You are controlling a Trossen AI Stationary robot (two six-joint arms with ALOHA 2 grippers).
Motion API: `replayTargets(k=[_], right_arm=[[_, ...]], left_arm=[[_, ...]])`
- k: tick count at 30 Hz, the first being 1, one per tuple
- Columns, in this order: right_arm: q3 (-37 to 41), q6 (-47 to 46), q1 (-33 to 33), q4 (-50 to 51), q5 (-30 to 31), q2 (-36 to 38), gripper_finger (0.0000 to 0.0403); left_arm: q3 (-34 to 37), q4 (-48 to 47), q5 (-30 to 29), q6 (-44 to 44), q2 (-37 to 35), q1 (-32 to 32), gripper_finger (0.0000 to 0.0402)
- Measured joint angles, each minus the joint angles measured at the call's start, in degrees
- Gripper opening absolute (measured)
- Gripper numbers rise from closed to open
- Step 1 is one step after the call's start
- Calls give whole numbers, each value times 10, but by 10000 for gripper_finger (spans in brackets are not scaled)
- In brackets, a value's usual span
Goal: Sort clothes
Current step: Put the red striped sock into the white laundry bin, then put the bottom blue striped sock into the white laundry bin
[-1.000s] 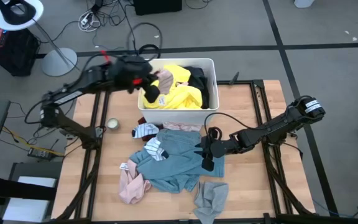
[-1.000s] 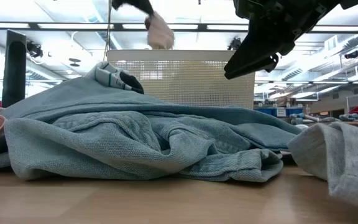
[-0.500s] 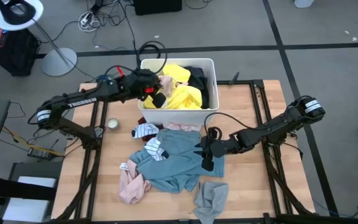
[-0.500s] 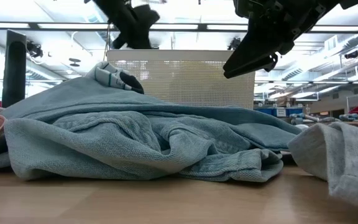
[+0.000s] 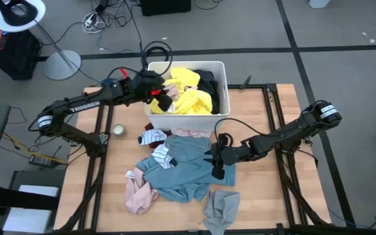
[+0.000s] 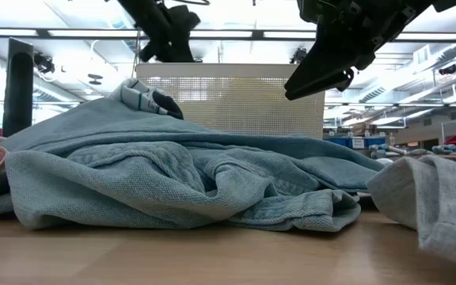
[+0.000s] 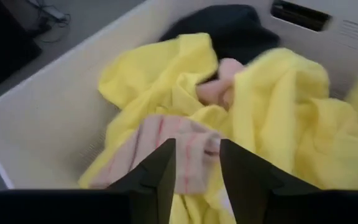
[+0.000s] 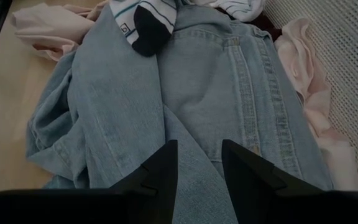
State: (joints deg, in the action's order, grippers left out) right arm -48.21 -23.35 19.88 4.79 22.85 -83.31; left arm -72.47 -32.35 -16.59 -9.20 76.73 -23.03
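Two end effectors spread: left end effector over the bin, right end effector above the denim shirt beside the bin, risking a multi-layer snag

crumpled clothes on table; yellow garment binned

The one word that can be read is "TROSSEN", in white capitals along the left arm, on the dark link well back from its jaws. No other lettering, number or sign is legible in any view
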Motion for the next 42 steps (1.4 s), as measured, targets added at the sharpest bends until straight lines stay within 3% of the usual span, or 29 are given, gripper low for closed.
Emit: replayTargets(k=[3, 7, 15, 20, 25, 30, 42], right_arm=[[0, 0, 0, 0, 0, 0, 126], [0, 0, 0, -1, 0, 0, 126], [0, 0, 0, -4, 0, 0, 126], [0, 0, 0, -1, 0, 0, 126], [0, 0, -1, -3, 0, 0, 126], [0, 0, -1, -6, 0, 0, 126], [0, 0, 3, -6, 0, 0, 126]], left_arm=[[-3, -6, 39, 2, -8, 18, 132], [27, 11, 49, -2, -54, 55, 133], [214, 120, 42, -98, -236, 164, 133], [284, 140, -9, -174, -288, 266, 127], [295, 146, -96, -226, -267, 374, 120], [295, 140, -143, -281, -215, 445, 117], [296, 154, -159, -318, -63, 474, 117]])
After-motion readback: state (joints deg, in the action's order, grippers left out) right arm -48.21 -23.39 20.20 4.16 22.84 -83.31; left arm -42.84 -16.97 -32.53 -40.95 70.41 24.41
